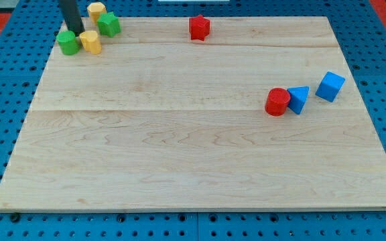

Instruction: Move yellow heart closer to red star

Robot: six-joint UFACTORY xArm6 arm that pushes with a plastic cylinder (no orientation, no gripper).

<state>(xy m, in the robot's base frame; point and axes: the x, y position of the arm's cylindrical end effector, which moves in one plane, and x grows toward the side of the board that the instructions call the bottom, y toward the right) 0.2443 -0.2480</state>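
A yellow block (90, 41) that looks like the heart sits at the view's top left, touching a green round block (68, 42) on its left. The red star (199, 27) lies near the board's top edge, well to the heart's right. My tip (78, 33) rests just above the gap between the green round block and the yellow heart, close to both. A second yellow block (96, 10), with a shape I cannot make out, and a green star-like block (108, 24) lie just above and right of the heart.
A red cylinder (278, 102), a blue triangular block (299, 99) touching it, and a blue cube (330, 86) sit at the view's right. The wooden board (179, 147) lies on a blue perforated table.
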